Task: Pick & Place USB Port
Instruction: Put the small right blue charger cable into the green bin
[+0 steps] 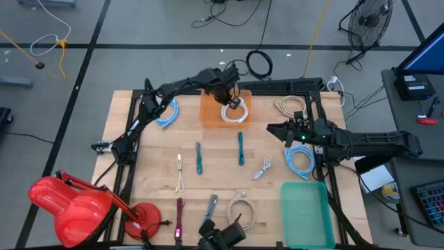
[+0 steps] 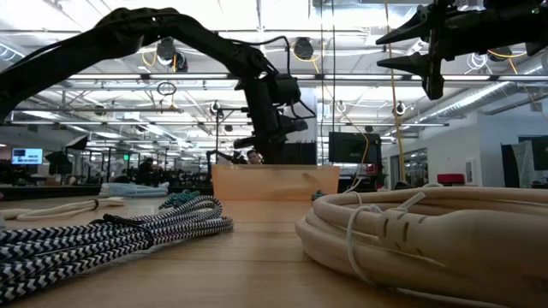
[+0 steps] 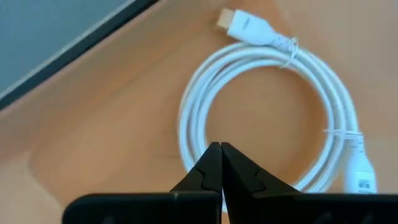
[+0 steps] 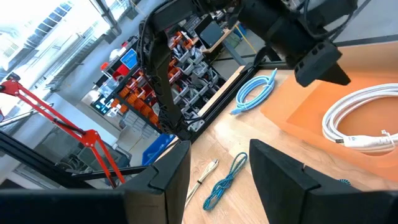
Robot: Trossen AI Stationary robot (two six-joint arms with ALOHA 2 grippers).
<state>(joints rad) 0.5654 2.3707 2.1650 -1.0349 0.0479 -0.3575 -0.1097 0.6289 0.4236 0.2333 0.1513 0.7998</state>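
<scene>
1. Overhead, the left gripper (image 1: 234, 99) is hovering over the orange tray (image 1: 210, 111) at the table's (image 1: 215, 173) far edge, its jaws pressed fully together and gripping nothing.
2. Lying coiled inside that tray is the white cable (image 1: 234, 113), directly under the gripper; the left wrist view is showing the coil (image 3: 273, 118) resting flat on the tray floor (image 3: 112, 143), with the closed fingertips (image 3: 219, 165) sitting above its near edge.
3. Whether those fingertips are touching the cable is not clear.
4. Right of the tray, the right gripper (image 1: 272, 129) is waiting above the table with its jaws standing partly open and empty, pointing toward the tray.
5. Its wrist view is looking between its two fingers (image 4: 168, 174) at a teal cable (image 4: 225, 180) on the wood and at the tray corner holding the white coil (image 4: 360, 118).
6. Left of the tray, a blue cable (image 1: 167, 114) is lying coiled on the table.
7. Nearer than the tray, two teal cables (image 1: 198, 158) are lying stretched out side by side, with a second blue coil (image 1: 300, 161) to their right.
8. Farthest from the tray, a green bin (image 1: 305, 212) is sitting at the table's near right corner.
9. Across the low view, a beige cable (image 2: 428, 231) and a braided black-and-white one (image 2: 103, 235) are filling the foreground, with the tray (image 2: 274, 181) beyond them.
</scene>
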